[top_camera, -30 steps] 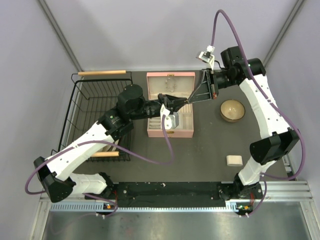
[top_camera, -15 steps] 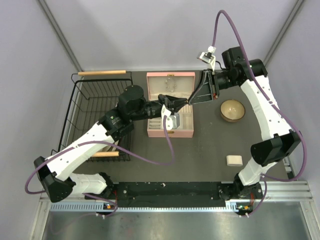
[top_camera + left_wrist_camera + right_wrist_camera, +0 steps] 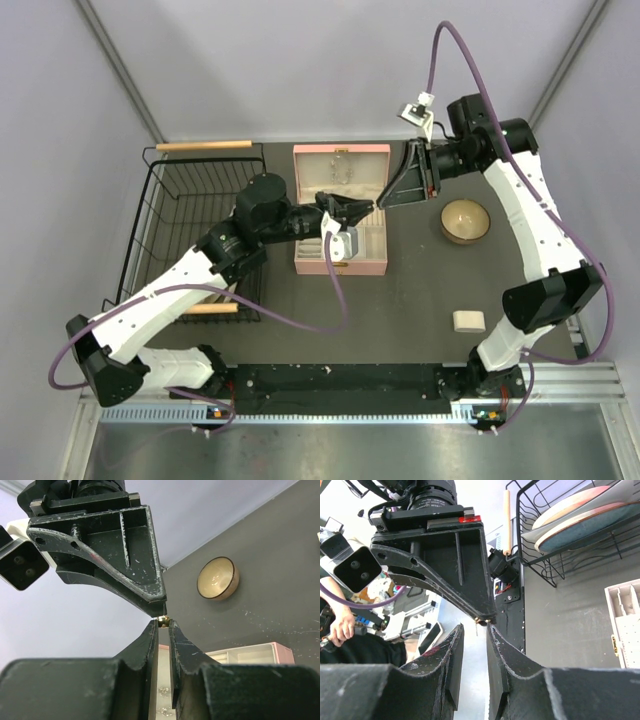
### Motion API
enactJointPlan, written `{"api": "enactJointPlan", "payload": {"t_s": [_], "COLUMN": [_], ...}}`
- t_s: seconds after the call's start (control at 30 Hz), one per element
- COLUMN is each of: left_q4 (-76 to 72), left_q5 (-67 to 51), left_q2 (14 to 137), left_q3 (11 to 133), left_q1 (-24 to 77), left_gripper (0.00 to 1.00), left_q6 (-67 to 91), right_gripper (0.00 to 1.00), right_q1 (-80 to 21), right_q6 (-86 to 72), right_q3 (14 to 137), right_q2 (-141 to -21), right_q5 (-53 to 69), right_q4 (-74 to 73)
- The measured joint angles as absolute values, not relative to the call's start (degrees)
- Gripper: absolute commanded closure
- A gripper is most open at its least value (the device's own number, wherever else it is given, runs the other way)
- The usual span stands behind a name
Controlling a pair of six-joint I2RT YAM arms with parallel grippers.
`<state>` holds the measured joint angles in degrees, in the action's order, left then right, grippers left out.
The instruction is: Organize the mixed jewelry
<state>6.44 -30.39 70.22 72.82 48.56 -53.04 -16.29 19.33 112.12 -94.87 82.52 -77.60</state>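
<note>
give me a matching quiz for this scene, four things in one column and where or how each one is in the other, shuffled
Things
1. pink box
2. wooden bowl
3. wire basket
4. left gripper

Place or state
a. farthest to the left of the four
b. shut on a tiny gold bead
c. in the middle, lid open
d. to the right of the pink box, standing apart from it

Pairs: 1-c; 2-d; 3-a; 4-b
</note>
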Motion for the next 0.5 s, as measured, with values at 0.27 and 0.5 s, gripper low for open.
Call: {"api": "enactJointPlan", "payload": {"t_s": [0.27, 0.5], "left_q4": [6.0, 7.7], "left_q5": [-30.3, -28.4], "left_q2": [68.7, 68.4], "left_q3": [71.7, 71.5], "left_q1": [48.9, 48.9], "left_gripper": [1.0, 1.0], "left_q6": [-52.4, -53.8], "right_gripper": [0.74, 0.74], "right_q1": [-15.2, -13.0], "right_q6": [19.4, 19.5], "right_q3": [112.1, 112.1], "right_q2": [-94.9, -95.0], "right_q5": [82.3, 79.7], "right_q4": [-77.6, -77.6]}}
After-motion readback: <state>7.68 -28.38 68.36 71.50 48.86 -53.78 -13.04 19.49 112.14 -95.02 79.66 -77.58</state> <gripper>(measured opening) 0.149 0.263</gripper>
